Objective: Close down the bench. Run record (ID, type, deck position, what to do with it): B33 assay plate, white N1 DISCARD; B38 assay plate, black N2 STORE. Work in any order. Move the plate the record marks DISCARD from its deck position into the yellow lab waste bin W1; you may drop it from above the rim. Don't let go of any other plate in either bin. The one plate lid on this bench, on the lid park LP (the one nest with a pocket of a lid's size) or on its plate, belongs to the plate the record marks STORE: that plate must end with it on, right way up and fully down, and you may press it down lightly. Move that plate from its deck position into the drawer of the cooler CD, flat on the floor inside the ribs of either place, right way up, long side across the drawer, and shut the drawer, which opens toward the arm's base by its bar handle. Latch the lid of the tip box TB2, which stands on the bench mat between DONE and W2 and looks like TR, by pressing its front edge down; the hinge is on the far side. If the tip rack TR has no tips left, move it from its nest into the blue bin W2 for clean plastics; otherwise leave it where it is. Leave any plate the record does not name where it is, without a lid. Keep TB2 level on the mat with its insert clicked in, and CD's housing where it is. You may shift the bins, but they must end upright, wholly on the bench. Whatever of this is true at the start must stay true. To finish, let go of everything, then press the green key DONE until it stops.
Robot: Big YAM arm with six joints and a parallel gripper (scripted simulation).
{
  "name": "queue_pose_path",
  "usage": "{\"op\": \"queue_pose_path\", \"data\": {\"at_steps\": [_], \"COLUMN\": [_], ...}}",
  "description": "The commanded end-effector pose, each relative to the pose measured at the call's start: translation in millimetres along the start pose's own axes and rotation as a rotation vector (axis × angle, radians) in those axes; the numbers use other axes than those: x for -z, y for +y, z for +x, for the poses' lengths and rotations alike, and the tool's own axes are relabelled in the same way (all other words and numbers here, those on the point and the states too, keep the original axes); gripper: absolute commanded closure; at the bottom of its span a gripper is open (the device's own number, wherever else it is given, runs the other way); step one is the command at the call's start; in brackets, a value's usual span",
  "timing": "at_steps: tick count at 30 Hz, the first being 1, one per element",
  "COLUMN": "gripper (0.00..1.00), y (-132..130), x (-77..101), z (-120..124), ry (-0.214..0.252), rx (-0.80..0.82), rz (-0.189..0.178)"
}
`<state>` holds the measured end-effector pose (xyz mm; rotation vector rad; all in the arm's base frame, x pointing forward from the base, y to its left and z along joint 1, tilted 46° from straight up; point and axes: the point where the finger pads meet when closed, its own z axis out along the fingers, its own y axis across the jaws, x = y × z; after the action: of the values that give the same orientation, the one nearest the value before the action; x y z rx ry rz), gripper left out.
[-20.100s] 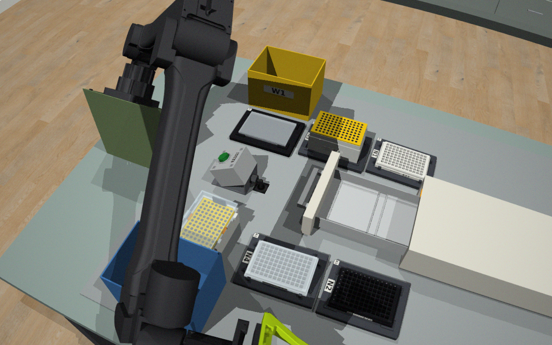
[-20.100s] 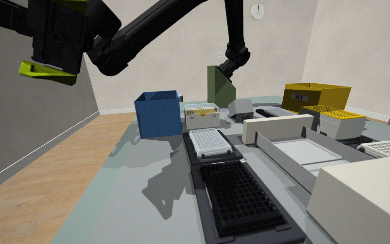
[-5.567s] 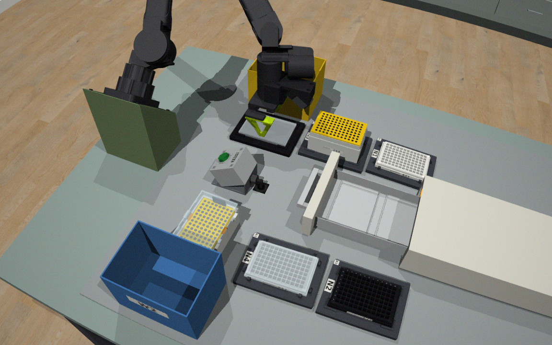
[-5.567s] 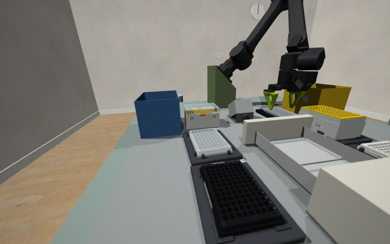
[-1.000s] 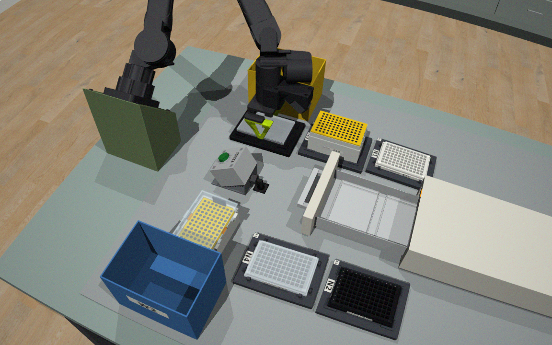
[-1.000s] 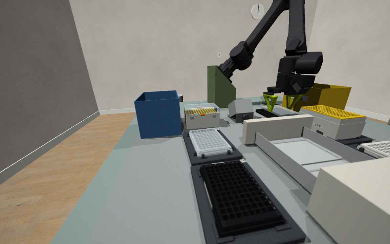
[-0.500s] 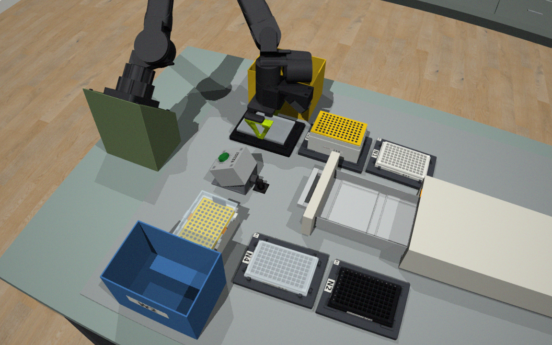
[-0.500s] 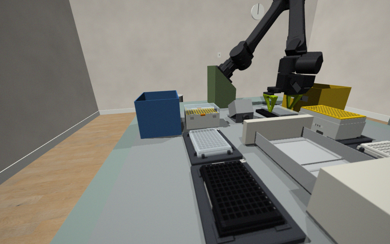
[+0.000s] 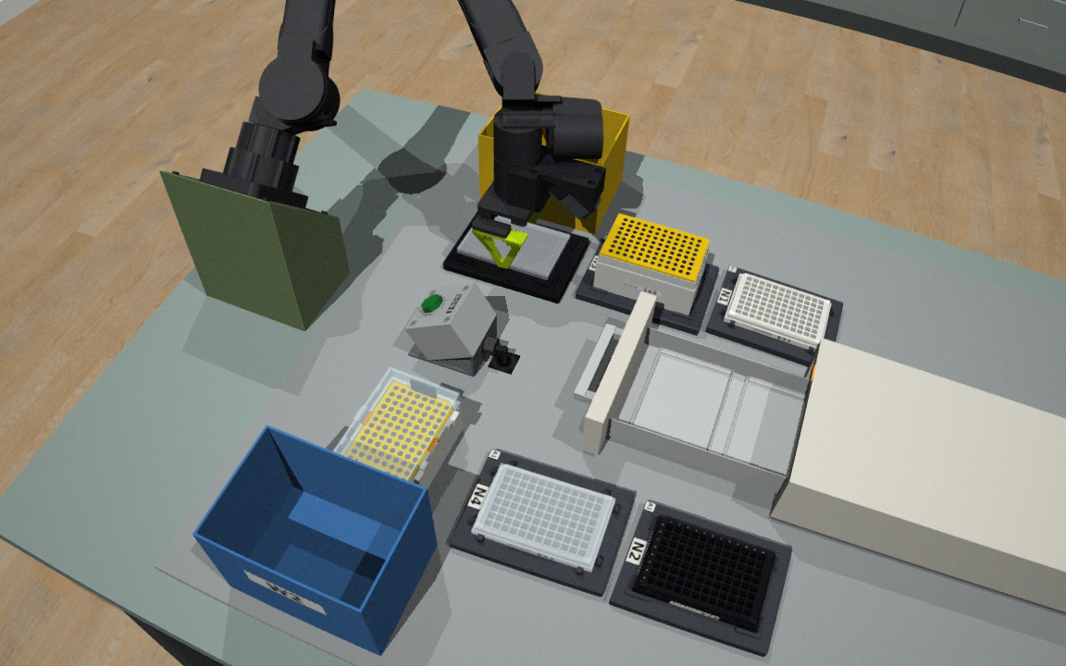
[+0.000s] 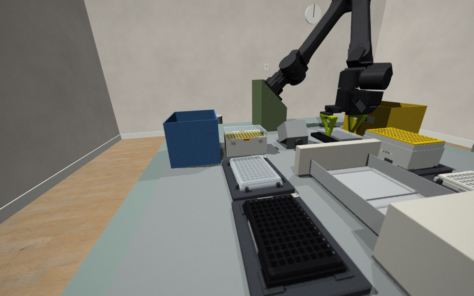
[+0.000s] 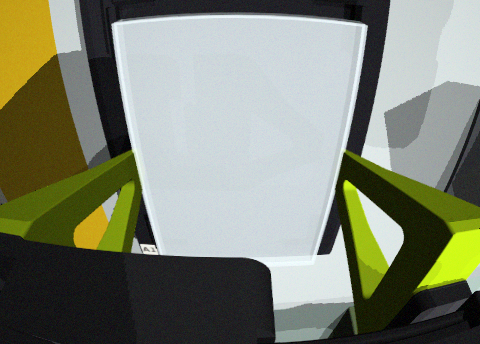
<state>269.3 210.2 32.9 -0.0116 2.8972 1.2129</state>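
Note:
My gripper (image 9: 503, 244) is shut on the clear plate lid (image 9: 520, 251), gripping its long sides at the lid park nest (image 9: 514, 271) in front of the yellow bin W1 (image 9: 613, 153). In the wrist view the lid (image 11: 240, 131) sits between the green fingers over the black nest. The black plate (image 9: 702, 571) lies uncovered in nest N2. The white plate (image 9: 777, 308) lies in N1. The cooler drawer (image 9: 702, 401) stands open and empty. Tip box TB2 (image 9: 400, 426) stands by the blue bin W2 (image 9: 317, 534).
Tip rack TR (image 9: 654, 256) with a yellow top stands right of the lid park. A clear plate (image 9: 540, 513) lies in N4. The green DONE key (image 9: 433, 302) sits on a grey block mid-bench. The cooler housing (image 9: 959, 463) fills the right side.

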Motion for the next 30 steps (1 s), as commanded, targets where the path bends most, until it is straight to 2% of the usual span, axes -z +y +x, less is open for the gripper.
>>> {"op": "queue_pose_path", "data": {"at_steps": [1, 10, 30], "gripper": [1.0, 1.0, 1.0], "y": [10, 10, 10], "x": [9.9, 9.9, 37.7], "z": [-16, -16, -18], "ry": [-0.04, -0.04, -0.045], "rx": [0.028, 0.028, 0.027], "rz": [-0.016, -0.016, -0.014]}}
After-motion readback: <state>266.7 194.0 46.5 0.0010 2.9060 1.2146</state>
